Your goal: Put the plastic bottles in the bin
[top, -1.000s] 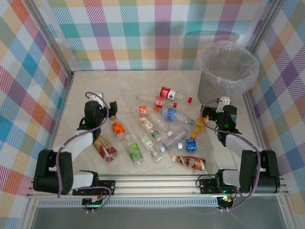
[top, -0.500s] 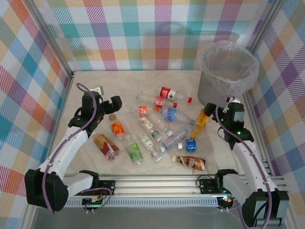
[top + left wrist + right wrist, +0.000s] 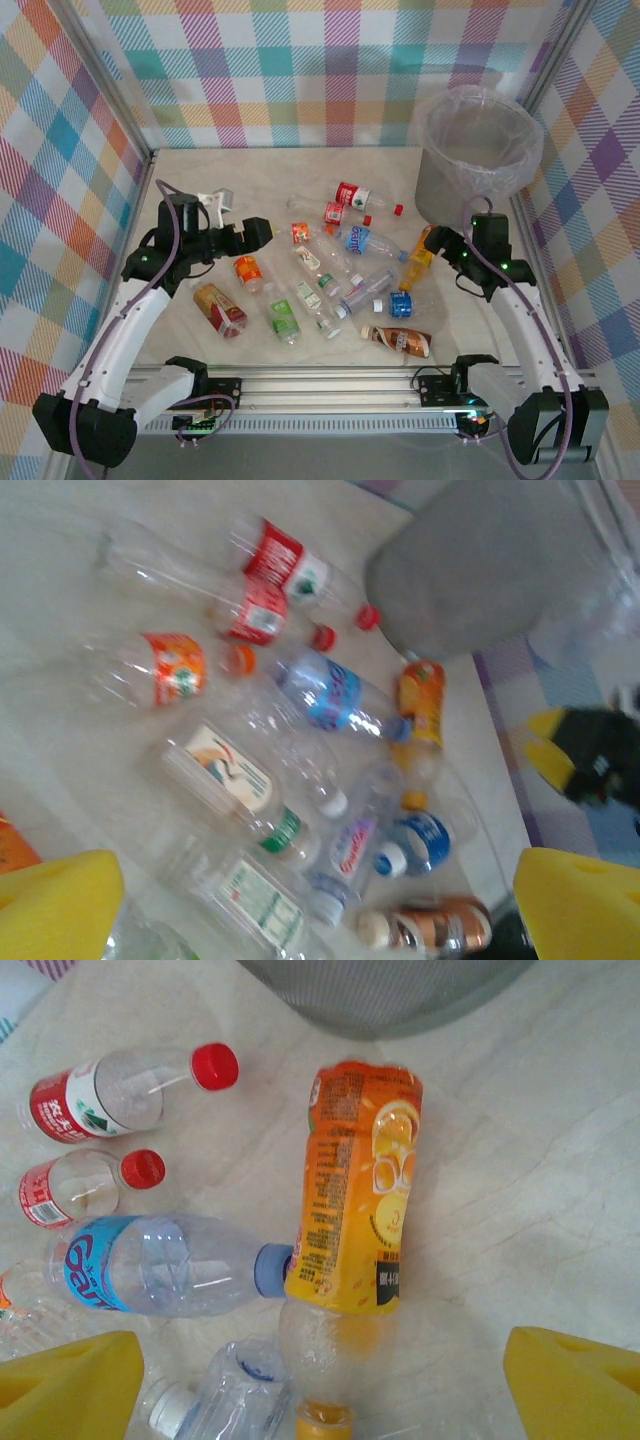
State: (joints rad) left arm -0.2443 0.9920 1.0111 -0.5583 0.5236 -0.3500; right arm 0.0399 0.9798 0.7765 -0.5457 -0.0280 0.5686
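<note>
Yellow-padded jaws of the right gripper [image 3: 325, 1375] stand wide, empty, either side of the orange-labelled bottle [image 3: 355, 1210] lying on the worktop [image 3: 520, 1160], base toward the bin [image 3: 380, 995], cap away. Left gripper [image 3: 320, 905] jaws likewise wide, empty.

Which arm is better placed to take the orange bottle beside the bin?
Right. The right gripper, open, hangs over the orange bottle, a finger on each side, and the bin stands close by. The left gripper is much farther from both.
</note>
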